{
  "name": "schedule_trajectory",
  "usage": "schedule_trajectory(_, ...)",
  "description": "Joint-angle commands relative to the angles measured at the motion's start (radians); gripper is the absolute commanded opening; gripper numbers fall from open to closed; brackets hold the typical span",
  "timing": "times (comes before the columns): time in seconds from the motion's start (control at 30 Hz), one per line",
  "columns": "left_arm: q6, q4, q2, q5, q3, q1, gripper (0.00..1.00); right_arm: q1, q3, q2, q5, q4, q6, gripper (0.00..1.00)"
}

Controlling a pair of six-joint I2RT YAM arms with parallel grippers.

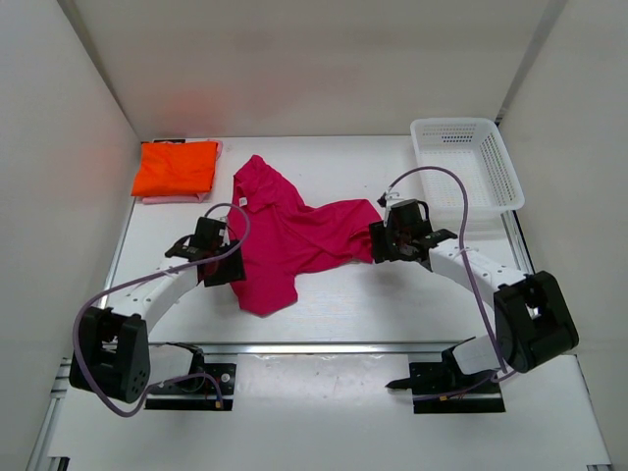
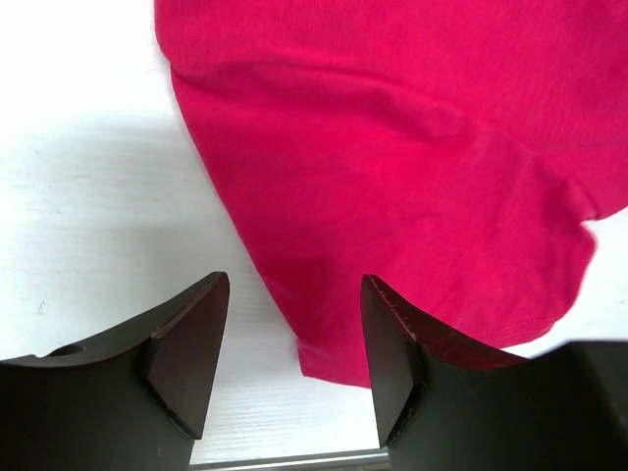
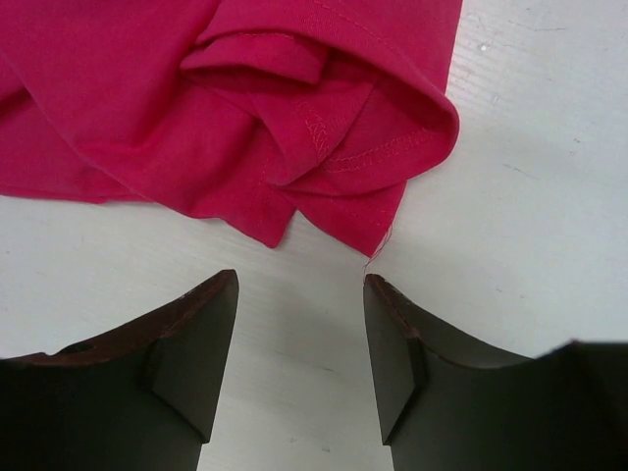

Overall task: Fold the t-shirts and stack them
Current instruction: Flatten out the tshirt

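Large, crumpled deep magenta fabric t-shirt (image 1: 285, 235) lay mid-table, its near hem edge between the spread fingers of the left gripper (image 2: 294, 285). The right gripper (image 3: 299, 280) gaped, pinching nothing, over bare white table (image 1: 343, 314) just short of the shirt's bunched, stitched edge. A folded bright orange t-shirt (image 1: 177, 167) rested on the light pink t-shirt (image 1: 162, 199) at far left. The white plastic mesh basket (image 1: 466, 128), far right, showed only its mesh floor.
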Motion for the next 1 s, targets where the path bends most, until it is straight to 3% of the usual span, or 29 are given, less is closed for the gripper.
schedule_trajectory(0.0, -0.004, 0.017, -0.031, -0.006, -0.034, -0.020, 0.67, -0.002, 0.007, 0.008, 0.014, 0.057, -0.013, 0.52)
schedule_trajectory(0.2, -0.024, 0.063, -0.001, -0.003, -0.067, -0.026, 0.67, -0.004, 0.012, 0.043, 0.018, 0.054, -0.013, 0.52)
schedule_trajectory(0.33, -0.040, 0.088, -0.002, 0.029, -0.078, -0.038, 0.59, 0.007, 0.010, 0.046, 0.029, 0.060, -0.017, 0.53)
schedule_trajectory(0.43, -0.044, 0.089, -0.001, 0.027, -0.089, -0.051, 0.49, 0.016, 0.001, 0.062, 0.028, 0.076, -0.020, 0.56)
schedule_trajectory(0.53, -0.046, 0.102, 0.021, 0.046, -0.091, -0.055, 0.32, 0.034, -0.004, 0.075, 0.031, 0.094, -0.026, 0.57)
schedule_trajectory(0.6, -0.049, 0.108, 0.036, 0.044, -0.094, -0.064, 0.15, 0.042, -0.007, 0.111, 0.081, 0.108, -0.029, 0.58)
schedule_trajectory(0.7, -0.050, 0.117, 0.049, 0.046, -0.101, -0.074, 0.00, 0.042, 0.005, 0.149, 0.136, 0.123, -0.039, 0.61)
schedule_trajectory(0.83, -0.047, 0.118, 0.055, 0.040, -0.095, -0.084, 0.00, 0.041, 0.016, 0.195, 0.195, 0.145, -0.037, 0.60)
schedule_trajectory(0.97, -0.049, 0.117, 0.049, 0.046, -0.098, -0.084, 0.00, 0.028, 0.004, 0.194, 0.233, 0.171, -0.026, 0.52)
